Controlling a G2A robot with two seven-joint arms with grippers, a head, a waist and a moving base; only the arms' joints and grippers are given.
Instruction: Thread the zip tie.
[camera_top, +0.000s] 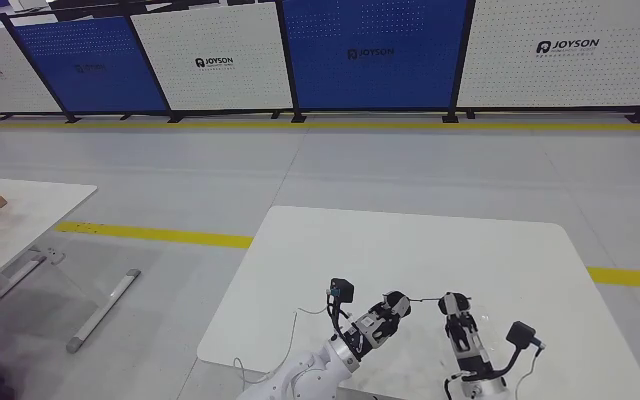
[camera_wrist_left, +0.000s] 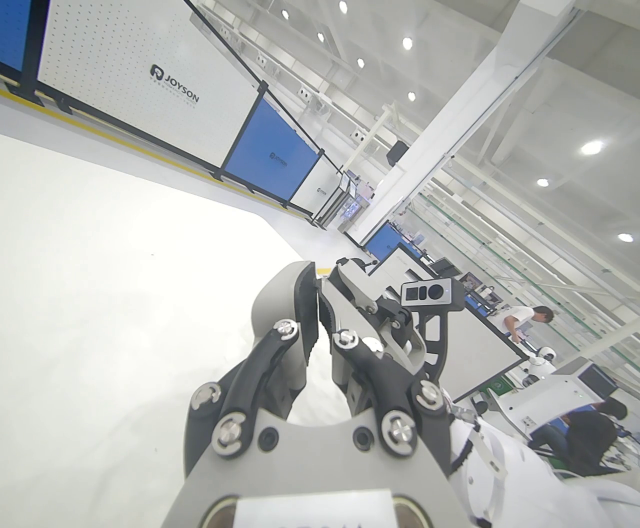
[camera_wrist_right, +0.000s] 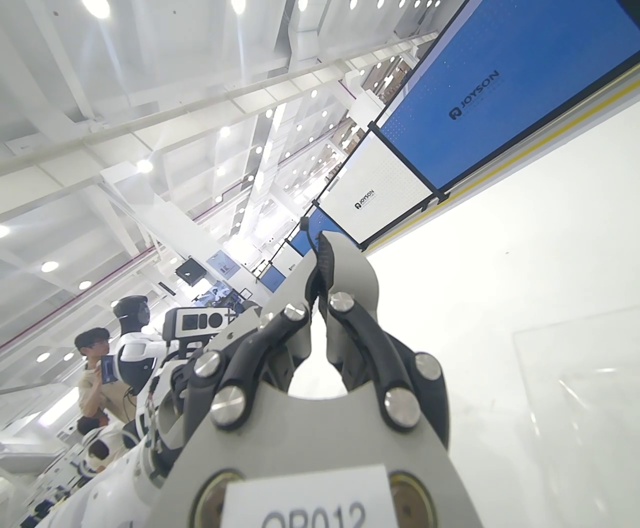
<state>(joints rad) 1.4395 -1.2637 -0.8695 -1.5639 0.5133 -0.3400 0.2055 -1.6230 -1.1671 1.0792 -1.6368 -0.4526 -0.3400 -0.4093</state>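
Left gripper (camera_wrist_left: 318, 280) and right gripper (camera_wrist_right: 320, 246), fingers tight on zip tie (camera_wrist_right: 305, 225).

From above, the zip tie (camera_top: 425, 298) was too thin to tell its ends. The right gripper (camera_wrist_right: 320, 248) held one end of the strap between its closed fingers; whether the left gripper (camera_wrist_left: 318, 285) pinched it was unclear.

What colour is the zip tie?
The zip tie is black, clearest in the right wrist view, pinched by the right gripper.
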